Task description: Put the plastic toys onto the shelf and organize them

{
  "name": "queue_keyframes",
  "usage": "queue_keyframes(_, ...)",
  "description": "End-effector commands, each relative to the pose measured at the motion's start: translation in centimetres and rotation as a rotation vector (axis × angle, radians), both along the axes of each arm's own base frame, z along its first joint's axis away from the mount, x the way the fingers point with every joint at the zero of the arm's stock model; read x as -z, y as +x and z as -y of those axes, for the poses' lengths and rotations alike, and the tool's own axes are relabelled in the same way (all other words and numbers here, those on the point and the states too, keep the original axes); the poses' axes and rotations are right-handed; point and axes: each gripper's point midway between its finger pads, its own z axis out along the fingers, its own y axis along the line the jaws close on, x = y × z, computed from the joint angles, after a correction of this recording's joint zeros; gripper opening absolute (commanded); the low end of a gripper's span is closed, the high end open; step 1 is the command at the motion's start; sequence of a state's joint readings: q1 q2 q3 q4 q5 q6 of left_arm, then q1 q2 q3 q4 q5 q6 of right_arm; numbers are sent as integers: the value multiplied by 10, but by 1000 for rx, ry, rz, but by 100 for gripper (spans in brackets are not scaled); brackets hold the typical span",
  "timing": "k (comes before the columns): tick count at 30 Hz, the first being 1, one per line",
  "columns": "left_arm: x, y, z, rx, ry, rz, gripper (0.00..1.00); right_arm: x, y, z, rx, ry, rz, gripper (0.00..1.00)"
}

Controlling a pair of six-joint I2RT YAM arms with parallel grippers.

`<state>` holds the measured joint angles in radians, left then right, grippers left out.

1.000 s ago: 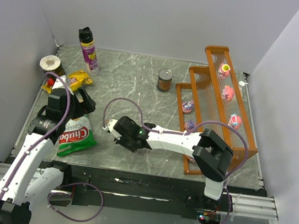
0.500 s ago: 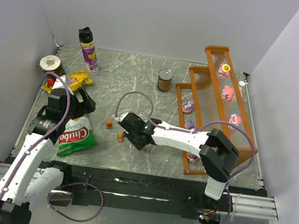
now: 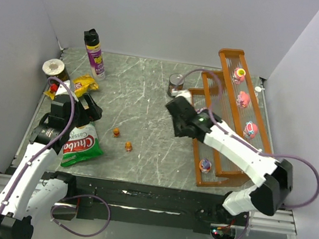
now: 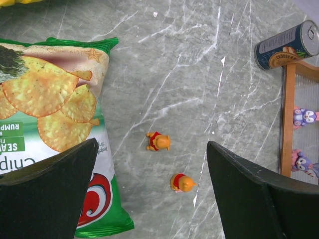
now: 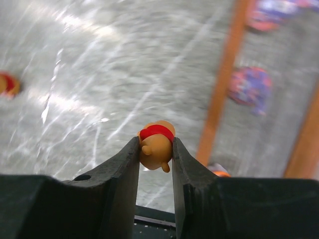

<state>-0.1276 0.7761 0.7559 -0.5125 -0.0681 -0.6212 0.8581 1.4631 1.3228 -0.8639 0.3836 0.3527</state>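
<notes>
Right wrist view is blurred beyond its own fingers: the orange-brown shelf point(image 5: 220, 94) shows only as soft upright bars, and the purple figurines point(image 5: 249, 88) behind them are shapeless blobs. Sharp in the foreground, the right end effector point(image 5: 155, 152) is narrowed onto a small orange bear figurine point(image 5: 156, 142) in a red shirt. The toy is pinched between the two dark fingers, raised above the grey marble bench point(image 5: 75, 74).

From the top camera that held toy is hidden under the end effector's body, which also covers part of a can point(image 3: 175, 83). The right arm rises from its base, bends at an elbow beside the shelf's near right corner, and reaches back and left across the shelf's low front tier.

The left arm is folded at the bench's left side. The left end effector point(image 3: 87, 111) is spread wide and empty over the edge of a green chip bag point(image 4: 45, 99). Two more orange bear figurines point(image 4: 158, 141) lie apart on the bench between bag and shelf. The left wrist view cuts the shelf off at its right edge. Three pink figurines point(image 3: 243, 98) sit on the top tier.
</notes>
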Motion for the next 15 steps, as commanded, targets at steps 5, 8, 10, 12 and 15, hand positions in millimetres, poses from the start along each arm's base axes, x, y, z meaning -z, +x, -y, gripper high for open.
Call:
queue_keyframes(5, -16, 5, 2, 17, -8, 64, 96, -37, -5, 75, 294, 5, 87, 0)
queue_keyframes(8, -16, 6, 3, 21, -9, 59, 96, -41, -10, 96, 354, -11, 99, 0)
queue_keyframes(10, -15, 6, 3, 22, -10, 54, 96, -44, -12, 109, 391, -15, 107, 0)
queue_keyframes(12, -15, 6, 3, 22, -11, 57, 96, -43, -15, 119, 421, -29, 111, 0)
queue_keyframes(15, -17, 5, 3, 20, -12, 65, 96, -40, -18, 139, 487, -64, 117, 0)
